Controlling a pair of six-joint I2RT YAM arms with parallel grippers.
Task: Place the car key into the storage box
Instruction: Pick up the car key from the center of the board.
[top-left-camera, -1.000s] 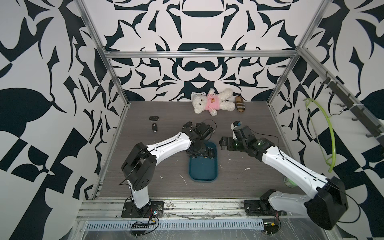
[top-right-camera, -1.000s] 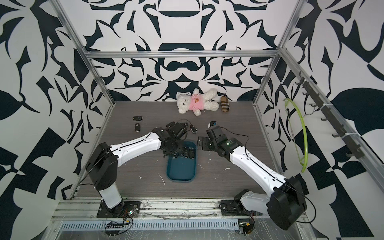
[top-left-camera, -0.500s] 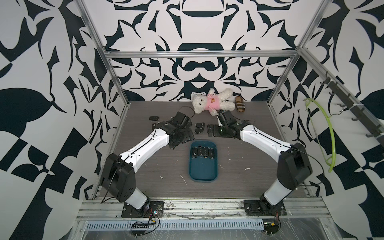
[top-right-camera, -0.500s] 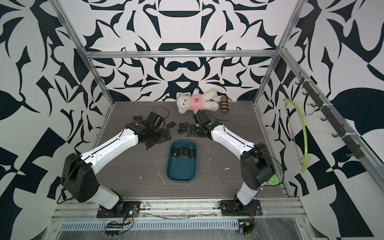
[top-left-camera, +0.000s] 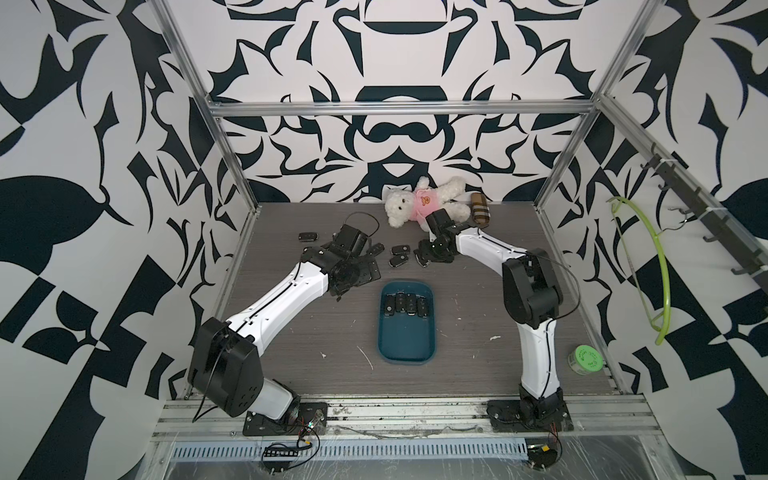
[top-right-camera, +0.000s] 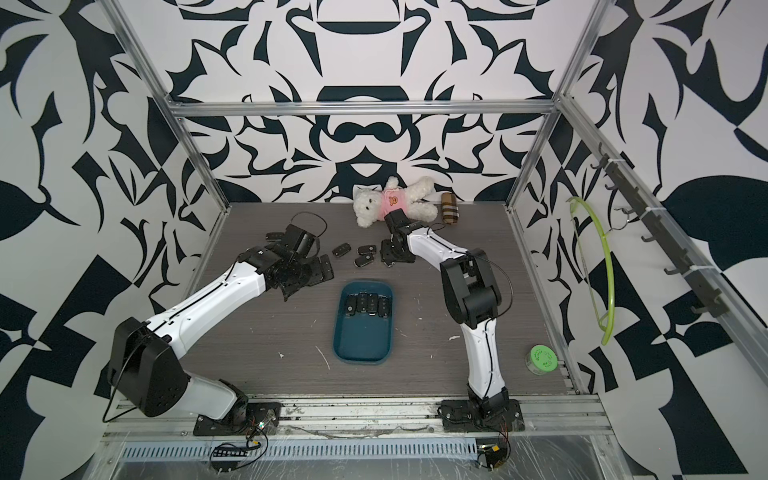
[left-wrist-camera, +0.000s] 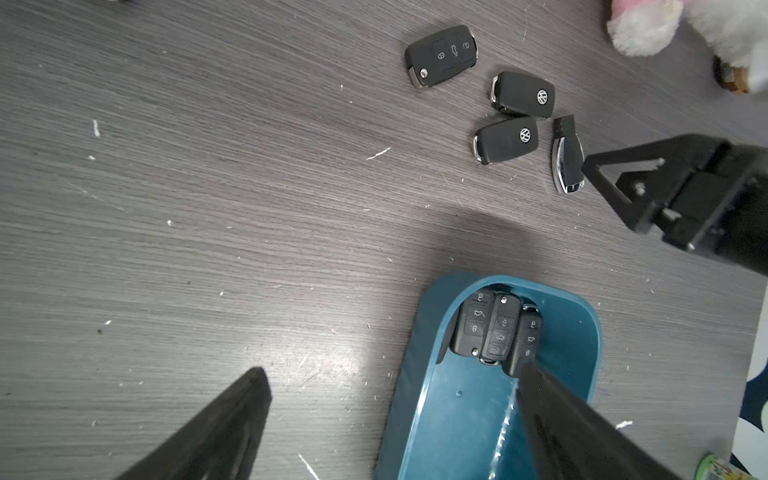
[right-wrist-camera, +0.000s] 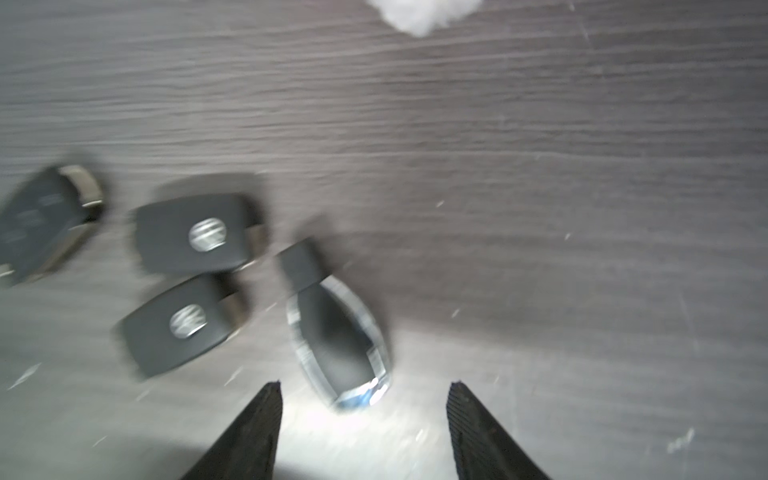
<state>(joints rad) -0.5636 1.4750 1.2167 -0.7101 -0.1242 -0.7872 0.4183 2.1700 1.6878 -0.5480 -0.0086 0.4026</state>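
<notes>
The right fingers (right-wrist-camera: 257, 432) stand parted, the end of a chrome-edged car key (right-wrist-camera: 336, 336) just between their tips, ungripped. The left fingers (left-wrist-camera: 224, 424) spread wide, empty. The key lies on the desk (top-left-camera: 469, 316), twelve o'clock from the blue storage box (top-left-camera: 407, 345).

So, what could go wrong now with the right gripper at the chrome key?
1. The chrome key lies close beside a fob; the open right gripper may push that fob or pinch both.
2. The right wrist view is blurred; the grip may land off centre and slip.
3. The box holds keys at its far end; a drop there could stack them.
</notes>
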